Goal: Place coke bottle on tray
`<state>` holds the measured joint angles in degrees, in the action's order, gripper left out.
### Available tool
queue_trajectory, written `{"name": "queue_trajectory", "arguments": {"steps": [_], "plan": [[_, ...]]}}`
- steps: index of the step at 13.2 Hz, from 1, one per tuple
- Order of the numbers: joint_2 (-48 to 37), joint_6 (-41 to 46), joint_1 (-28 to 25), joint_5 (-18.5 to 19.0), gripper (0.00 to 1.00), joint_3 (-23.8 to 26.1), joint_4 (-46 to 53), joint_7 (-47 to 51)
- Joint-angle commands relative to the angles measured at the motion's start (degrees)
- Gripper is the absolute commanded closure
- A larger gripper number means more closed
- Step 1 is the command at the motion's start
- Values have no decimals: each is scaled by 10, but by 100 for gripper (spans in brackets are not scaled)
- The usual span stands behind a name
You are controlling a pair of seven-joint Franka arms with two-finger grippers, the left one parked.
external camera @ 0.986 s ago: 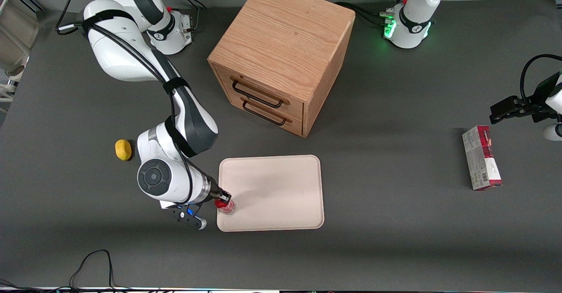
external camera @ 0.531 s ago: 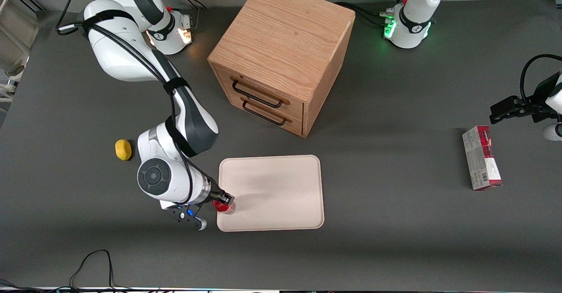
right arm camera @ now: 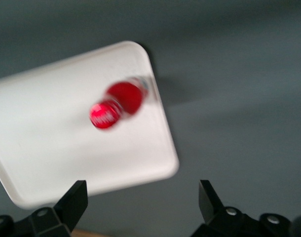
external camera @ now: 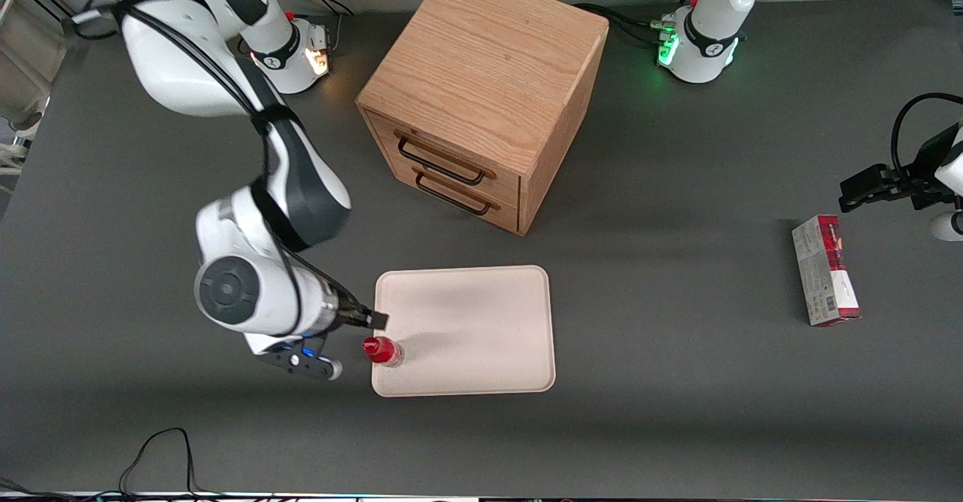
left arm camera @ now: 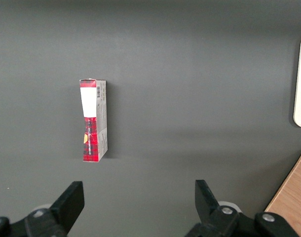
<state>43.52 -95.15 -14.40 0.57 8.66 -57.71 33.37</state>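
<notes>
The coke bottle [external camera: 384, 351] is small and red with a red cap. It stands upright on the cream tray [external camera: 481, 321], in the tray's corner nearest the front camera at the working arm's end. It also shows in the right wrist view [right arm camera: 118, 104], free on the tray [right arm camera: 52, 148]. My right gripper [external camera: 374, 320] is open and empty. It hangs above the tray's edge, raised off the bottle and a little farther from the front camera than it. Nothing sits between its fingers [right arm camera: 74, 202].
A wooden drawer cabinet [external camera: 481, 95] stands farther from the front camera than the tray. A red-and-white carton [external camera: 824, 270] lies toward the parked arm's end of the table and shows in the left wrist view [left arm camera: 93, 120].
My right gripper has let go of the coke bottle, opened and lifted up and away from it. The bottle stays standing on the tray. The arm has swung back and now hides the small yellow object.
</notes>
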Motion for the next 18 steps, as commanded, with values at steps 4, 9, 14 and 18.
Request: {"name": "queue_trajectory", "arguments": {"steps": [4, 9, 14, 18], "plan": [[-380, -20, 100, -14, 0, -13, -428, -260], [-469, -26, 50, -19, 0, -101, -472, -303], [-457, 16, 58, -20, 0, -102, -420, -311], [-455, 22, 59, -20, 0, -103, -412, -311]]}}
